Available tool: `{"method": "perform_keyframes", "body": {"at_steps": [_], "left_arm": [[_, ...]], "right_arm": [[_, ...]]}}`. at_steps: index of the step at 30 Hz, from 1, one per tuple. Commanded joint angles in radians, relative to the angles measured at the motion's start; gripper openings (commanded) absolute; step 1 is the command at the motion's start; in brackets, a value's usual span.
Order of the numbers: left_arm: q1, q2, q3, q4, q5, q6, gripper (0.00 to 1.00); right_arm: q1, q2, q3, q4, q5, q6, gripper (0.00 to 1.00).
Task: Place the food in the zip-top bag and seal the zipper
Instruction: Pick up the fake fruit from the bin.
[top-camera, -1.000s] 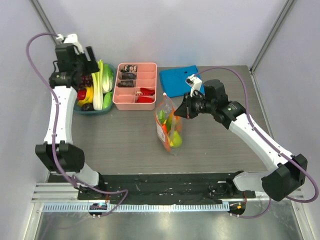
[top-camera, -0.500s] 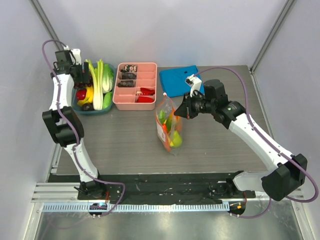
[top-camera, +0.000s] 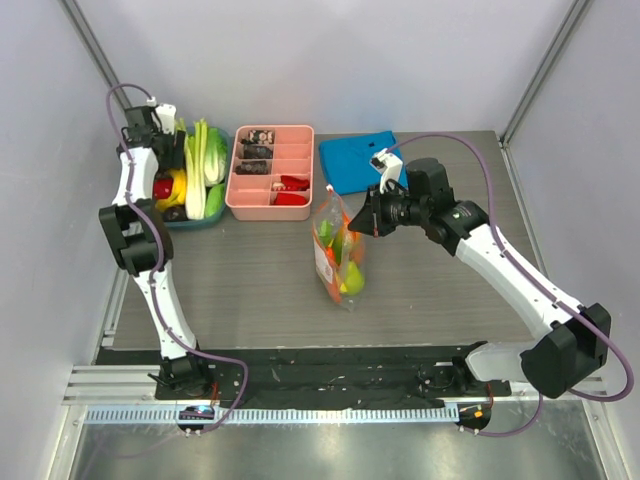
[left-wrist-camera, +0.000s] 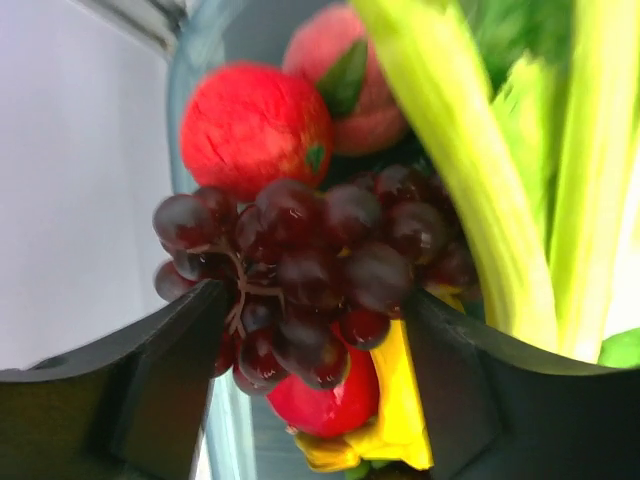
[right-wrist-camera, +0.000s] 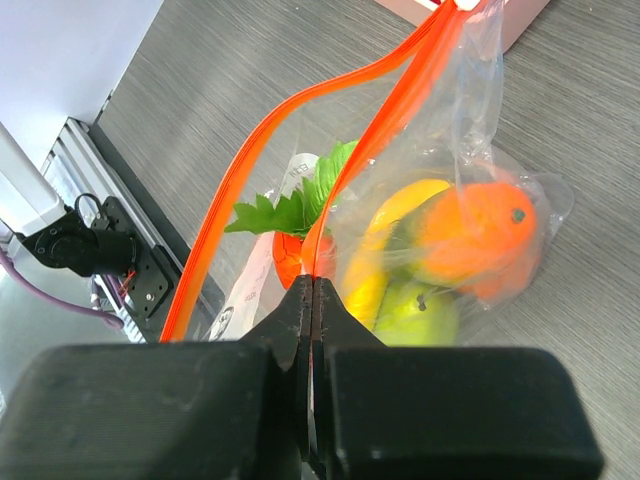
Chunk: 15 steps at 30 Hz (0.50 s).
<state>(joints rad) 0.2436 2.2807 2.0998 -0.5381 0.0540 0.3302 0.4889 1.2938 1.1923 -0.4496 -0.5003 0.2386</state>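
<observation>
Grey surface (top-camera: 250, 290) is carrying everything. At centre frame the right claw (right-wrist-camera: 312, 300), pressed together, is pinching the zipper (right-wrist-camera: 260, 150), seemingly keeping the bag (top-camera: 338, 255) upright and gaping. An orange (right-wrist-camera: 470, 240), banana (right-wrist-camera: 395, 215) and pear (right-wrist-camera: 410, 315) are sitting inside. At upper left the left claw (left-wrist-camera: 315, 300) is hovering spread astride the grapes (left-wrist-camera: 310, 250) in the bowl (top-camera: 185, 222), beside red fruits (left-wrist-camera: 250, 125) and greens (left-wrist-camera: 480, 200).

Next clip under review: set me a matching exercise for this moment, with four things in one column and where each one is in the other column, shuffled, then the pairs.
Things
1. grape bunch
2. zip-top bag
3. pink tray
4. blue cloth

Places
A. flat at the far edge of the table, right of the pink tray
B. in the bowl, between the spread fingers of the left gripper
C. pinched at its orange zipper by the shut right gripper
D. between the bowl and the blue cloth

Pairs: 1-B, 2-C, 3-D, 4-A
</observation>
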Motion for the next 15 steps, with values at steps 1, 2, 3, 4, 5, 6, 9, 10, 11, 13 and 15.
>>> {"method": "perform_keyframes", "body": {"at_steps": [1, 2, 3, 4, 5, 6, 9, 10, 11, 13, 15], "left_arm": [[0.005, -0.006, 0.037, 0.102, 0.007, 0.001, 0.68], [0.005, -0.01, 0.034, 0.108, 0.015, -0.002, 0.63], [0.006, -0.023, 0.029, 0.116, 0.029, -0.006, 0.52], [0.008, -0.027, 0.026, 0.113, 0.035, -0.006, 0.46], [0.008, -0.03, 0.023, 0.113, 0.038, -0.005, 0.36], [0.008, -0.039, 0.022, 0.109, 0.043, -0.003, 0.31], [0.019, -0.046, 0.025, 0.084, 0.052, -0.005, 0.19], [0.023, -0.047, 0.029, 0.078, 0.053, -0.01, 0.15], [0.028, -0.053, 0.029, 0.07, 0.053, -0.013, 0.08], [0.034, -0.073, 0.028, 0.056, 0.056, -0.028, 0.01], [0.046, -0.096, 0.014, 0.052, 0.067, -0.042, 0.0]], "right_arm": [[-0.006, 0.012, 0.047, 0.019, -0.004, 0.001, 0.01], [-0.004, 0.013, 0.05, 0.02, -0.001, -0.001, 0.01], [-0.003, 0.015, 0.05, 0.019, -0.001, -0.001, 0.01], [-0.004, 0.016, 0.053, 0.02, -0.001, 0.001, 0.01], [-0.004, 0.018, 0.053, 0.02, 0.0, -0.002, 0.01], [-0.006, 0.018, 0.056, 0.019, 0.002, -0.002, 0.01], [-0.004, 0.022, 0.061, 0.02, 0.006, -0.008, 0.01], [-0.006, 0.024, 0.061, 0.019, 0.006, -0.009, 0.01], [-0.004, 0.024, 0.062, 0.019, 0.006, -0.009, 0.01], [-0.006, 0.025, 0.064, 0.019, 0.006, -0.009, 0.01], [-0.006, 0.027, 0.064, 0.019, 0.003, -0.009, 0.01]]}}
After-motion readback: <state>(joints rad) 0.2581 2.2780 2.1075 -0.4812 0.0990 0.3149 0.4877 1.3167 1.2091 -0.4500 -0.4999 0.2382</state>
